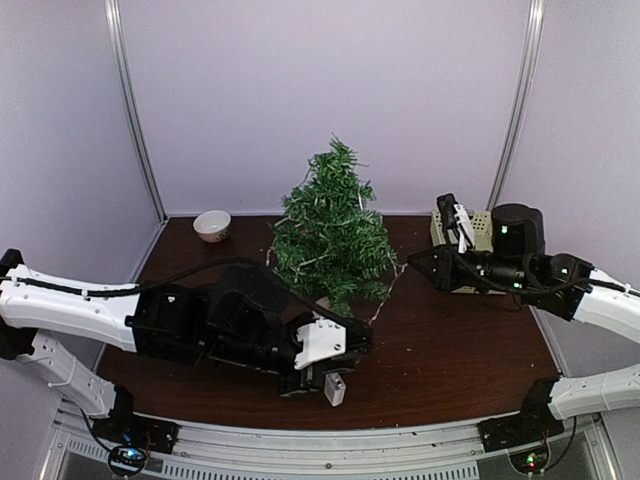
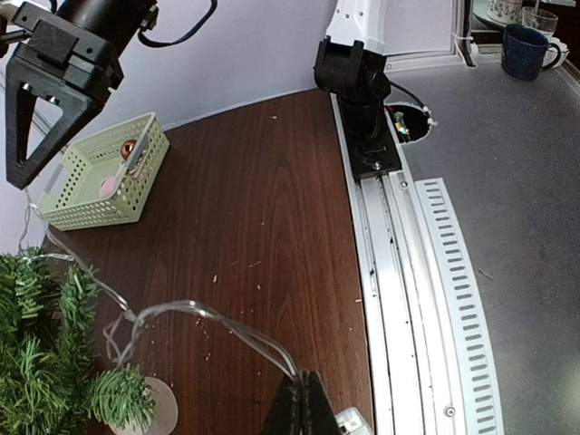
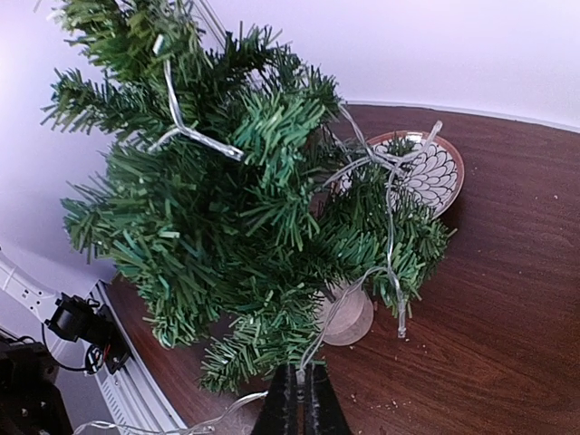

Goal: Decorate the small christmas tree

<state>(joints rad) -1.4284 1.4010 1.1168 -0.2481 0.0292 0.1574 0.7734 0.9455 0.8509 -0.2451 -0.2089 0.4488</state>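
Observation:
The small christmas tree (image 1: 330,228) stands mid-table on its pale round base (image 3: 349,317). A clear light string (image 3: 390,227) is draped over its branches and runs off to my two grippers. My right gripper (image 3: 301,376) is shut on a strand of that string just to the right of the tree's branches; in the top view it (image 1: 410,262) points at the tree from the right. My left gripper (image 2: 306,385) is shut on the string's wires well above the table in front of the tree, with the clear battery box (image 2: 355,421) right beside it (image 1: 325,382).
A pale green basket (image 2: 104,172) holding small ornaments sits at the back right, behind my right arm. A small patterned bowl (image 1: 212,225) rests at the back left of the tree. White walls close in the back and sides; a metal rail (image 2: 399,299) runs along the near edge.

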